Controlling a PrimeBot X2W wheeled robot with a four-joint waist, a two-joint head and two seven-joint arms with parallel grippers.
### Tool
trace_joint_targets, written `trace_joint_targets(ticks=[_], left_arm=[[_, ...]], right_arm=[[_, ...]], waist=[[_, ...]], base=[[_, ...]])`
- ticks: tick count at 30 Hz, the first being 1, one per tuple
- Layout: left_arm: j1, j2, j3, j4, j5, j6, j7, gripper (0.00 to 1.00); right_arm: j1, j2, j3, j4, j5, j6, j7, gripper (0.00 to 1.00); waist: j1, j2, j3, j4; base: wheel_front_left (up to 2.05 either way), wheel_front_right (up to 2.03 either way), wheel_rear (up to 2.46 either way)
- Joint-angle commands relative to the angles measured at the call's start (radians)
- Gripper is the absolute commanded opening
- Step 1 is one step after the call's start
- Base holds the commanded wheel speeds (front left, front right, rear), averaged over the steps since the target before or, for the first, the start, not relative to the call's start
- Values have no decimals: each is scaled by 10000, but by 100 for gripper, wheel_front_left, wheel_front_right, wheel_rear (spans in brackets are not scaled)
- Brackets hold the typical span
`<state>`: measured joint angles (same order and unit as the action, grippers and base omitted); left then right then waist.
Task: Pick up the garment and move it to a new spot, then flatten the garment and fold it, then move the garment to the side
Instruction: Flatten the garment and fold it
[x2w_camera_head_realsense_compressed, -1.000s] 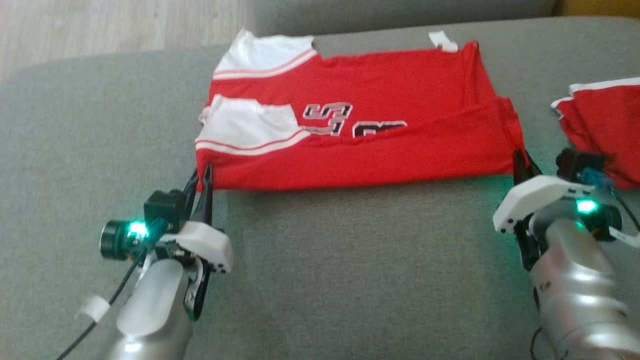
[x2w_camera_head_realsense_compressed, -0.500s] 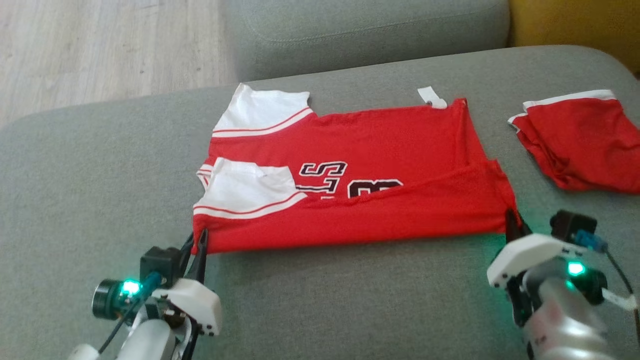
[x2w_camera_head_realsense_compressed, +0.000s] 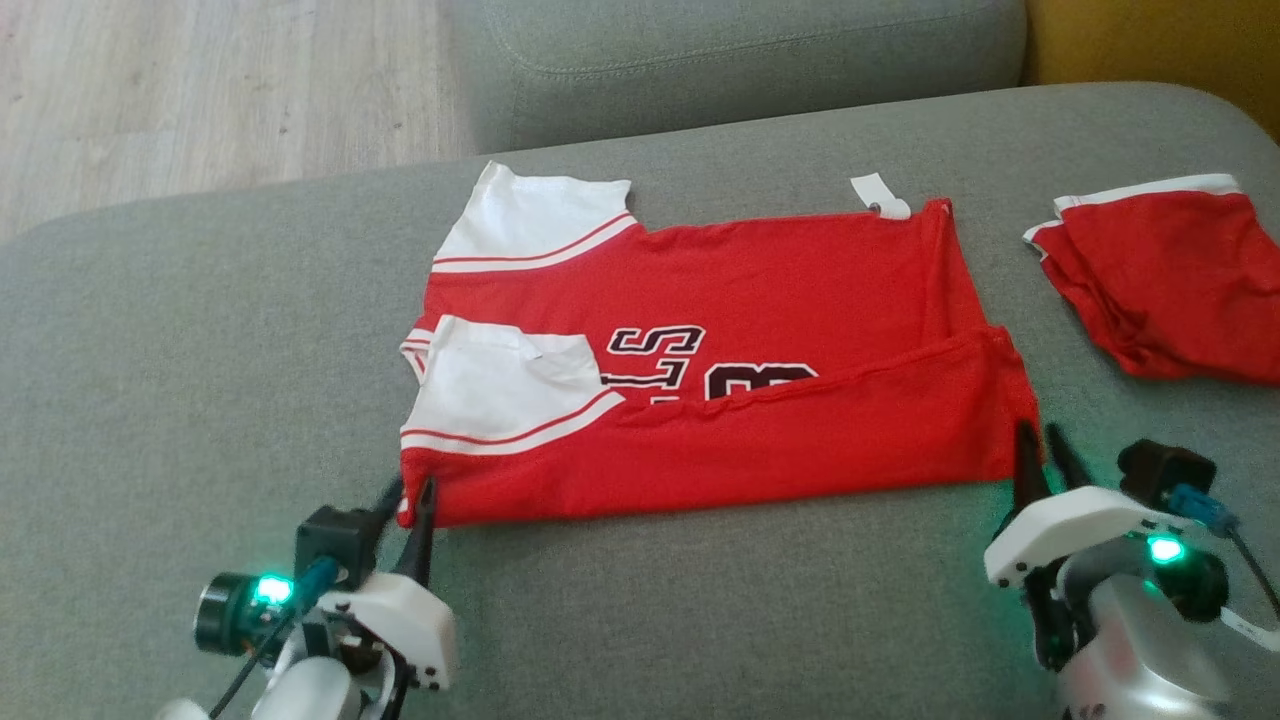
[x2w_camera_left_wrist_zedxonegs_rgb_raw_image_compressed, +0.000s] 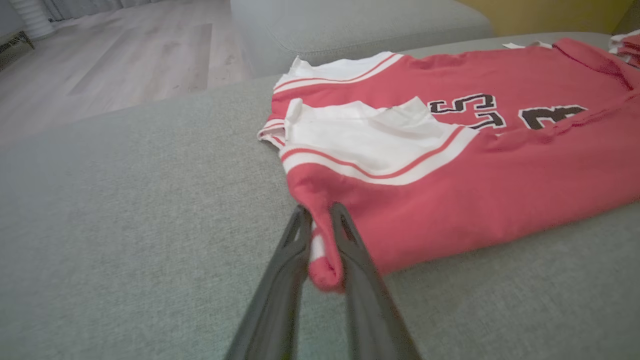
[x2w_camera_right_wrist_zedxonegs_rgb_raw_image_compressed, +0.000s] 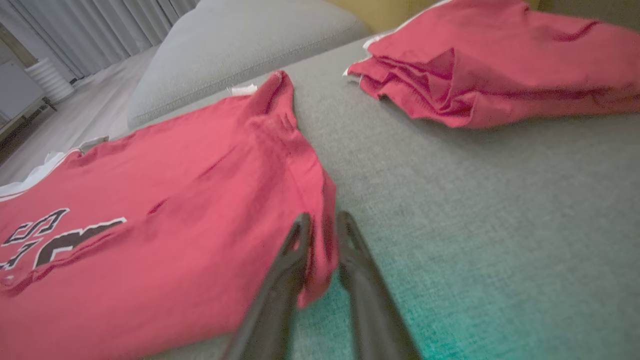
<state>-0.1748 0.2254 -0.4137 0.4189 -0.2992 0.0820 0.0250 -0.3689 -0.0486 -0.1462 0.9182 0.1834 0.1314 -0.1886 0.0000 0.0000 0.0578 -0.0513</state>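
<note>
From the head camera, shows the red-and-white jersey lying on the grey sofa seat, near long edge doubled over the black numerals, well apart from a second folded red garment at the right. Catches the left gripper at the white-sleeved near corner and the right gripper at the plain red near corner, each with fingers slightly spread after being pressed together earlier. From the left wrist, finds the rolled corner of the cloth lying in the narrow gap between the dark fingers, slack rather than pinched. From the right wrist, gives the same picture: jaws a little apart, the red corner drooping between them onto the seat, not drawn taut. Reads as the let-go after a lengthwise fold, with that fold judged complete. Leaves, most likely, a further fold across and then the move to the side, with both arms needing to back off without dragging the corners open.
</note>
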Motion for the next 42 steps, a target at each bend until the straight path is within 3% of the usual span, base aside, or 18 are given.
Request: trace_joint_targets(ticks=[1,9,17,22,25,28,36,42], left_arm=[[-430,165,460,-293,20,210,-325,100],[-815,-51,805,-666,-26,436,-1997,100],[-2390,184,816,-1097,266,34,-2501,100],[-4644,767,721,-452,347,-817,-1405,100],[-6030,1206,597,452,282,-1499,-326,100],[-7184,1599,413,1406,97,-1902,649,100],[-8920,2409,-163,3414,-794,-2119,2588,100],[-9466,2991,-438,4262,-1248,-2124,2792,100]], right_arm=[[-84,-17,328,-757,-7,-7,-305,100],[694,-17,1243,-3489,432,-7,-713,100],[1271,-17,1694,-5617,637,-7,-729,100],[989,-17,2055,-6189,870,-7,-730,100],[791,-17,2331,-6487,1094,-7,-730,100],[610,-16,2623,-6730,1319,-7,-731,100],[423,-16,3108,-7105,1802,-7,-731,100],[356,-16,3067,-7250,2045,-7,-731,100]], waist=[[0,0,29,-11],[0,0,190,-135],[0,0,1071,-650],[0,0,2015,-1253],[0,0,2579,-1638],[0,0,3091,-2026],[0,0,3948,-2719],[0,0,4328,-3120]], base=[[0,0,0],[0,0,0],[0,0,0],[0,0,0],[0,0,0],[0,0,0],[0,0,0],[0,0,0]])
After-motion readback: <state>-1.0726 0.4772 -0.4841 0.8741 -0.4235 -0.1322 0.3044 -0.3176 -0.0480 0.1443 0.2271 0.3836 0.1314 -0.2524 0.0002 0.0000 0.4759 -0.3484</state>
